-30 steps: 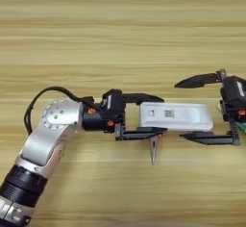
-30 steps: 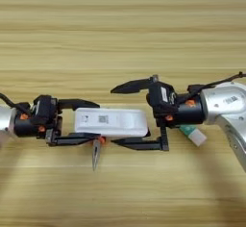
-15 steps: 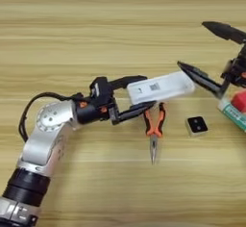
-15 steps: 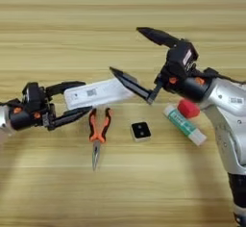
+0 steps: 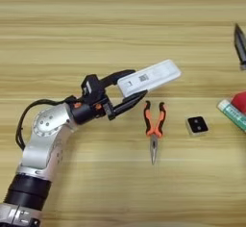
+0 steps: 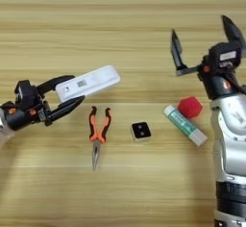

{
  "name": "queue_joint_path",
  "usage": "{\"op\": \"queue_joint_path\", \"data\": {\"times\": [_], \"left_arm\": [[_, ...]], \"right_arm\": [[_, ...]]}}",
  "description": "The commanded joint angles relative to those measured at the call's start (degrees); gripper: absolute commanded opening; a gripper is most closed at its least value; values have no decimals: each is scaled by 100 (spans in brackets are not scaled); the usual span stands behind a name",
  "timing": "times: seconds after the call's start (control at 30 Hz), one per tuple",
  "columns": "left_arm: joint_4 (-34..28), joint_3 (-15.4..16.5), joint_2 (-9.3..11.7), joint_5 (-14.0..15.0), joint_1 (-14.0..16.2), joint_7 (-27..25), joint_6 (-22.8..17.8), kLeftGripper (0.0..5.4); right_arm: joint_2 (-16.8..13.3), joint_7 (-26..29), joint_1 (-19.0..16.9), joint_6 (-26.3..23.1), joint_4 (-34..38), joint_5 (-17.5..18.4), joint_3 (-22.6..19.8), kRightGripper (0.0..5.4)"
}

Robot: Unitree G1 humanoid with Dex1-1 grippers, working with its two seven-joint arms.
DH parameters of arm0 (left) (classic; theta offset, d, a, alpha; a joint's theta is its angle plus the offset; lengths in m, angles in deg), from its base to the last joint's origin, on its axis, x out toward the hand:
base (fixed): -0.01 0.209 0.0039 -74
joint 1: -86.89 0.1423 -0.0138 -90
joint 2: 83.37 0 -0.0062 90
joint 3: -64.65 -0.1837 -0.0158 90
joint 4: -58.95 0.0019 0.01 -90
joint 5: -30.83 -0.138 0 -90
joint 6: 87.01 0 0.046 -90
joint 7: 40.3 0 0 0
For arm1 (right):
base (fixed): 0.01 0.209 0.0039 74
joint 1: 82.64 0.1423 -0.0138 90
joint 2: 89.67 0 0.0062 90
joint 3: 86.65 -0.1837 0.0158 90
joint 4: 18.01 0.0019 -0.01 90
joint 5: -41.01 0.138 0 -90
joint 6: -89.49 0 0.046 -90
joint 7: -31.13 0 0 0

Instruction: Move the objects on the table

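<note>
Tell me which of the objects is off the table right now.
The white bar with the barcode label, clamped at one end by the left gripper. The pliers and the small black-topped block lie flat on the wood.

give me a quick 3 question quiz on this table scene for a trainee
1. True or false: the left gripper holds the white bar clear of the table.
2. Which thing lies between the pliers and the glue stick?
A. red block
B. small black-topped block
C. white bar
3. Fill in: the right gripper is ____, holding nothing.

Key:
1. True. Its fingers close on the bar's left end, and the rest juts out to the right.
2. B, the small block.
3. Open. Its fingers are spread wide above the red block.
</note>
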Motion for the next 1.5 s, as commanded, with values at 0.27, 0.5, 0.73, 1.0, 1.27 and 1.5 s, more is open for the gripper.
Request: {"op": "queue_joint_path", "data": {"times": [0.27, 0.5, 0.73, 1.0, 1.27, 1.5], "left_arm": [[25, 175, -12, -88, 68, 226, 142, 285], [-248, 413, -245, -303, 283, 1087, 284, 285], [-249, 736, -550, -905, 347, 2396, 450, 285], [181, 905, -702, -1583, 187, 3548, 374, 285], [673, 859, -543, -1980, 55, 3897, 19, 285], [779, 684, -558, -1864, 168, 3578, -142, 285]], "right_arm": [[141, -666, -497, 1354, -1222, -616, -25, 540], [179, -511, -663, 1625, -1357, -390, 158, 540], [191, -453, -631, 1616, -1438, -234, 243, 540], [178, -418, -615, 1516, -1347, -101, 273, 540], [150, -406, -588, 1468, -1265, -107, 337, 540], [144, -392, -525, 1390, -1188, -71, 366, 540]]}}
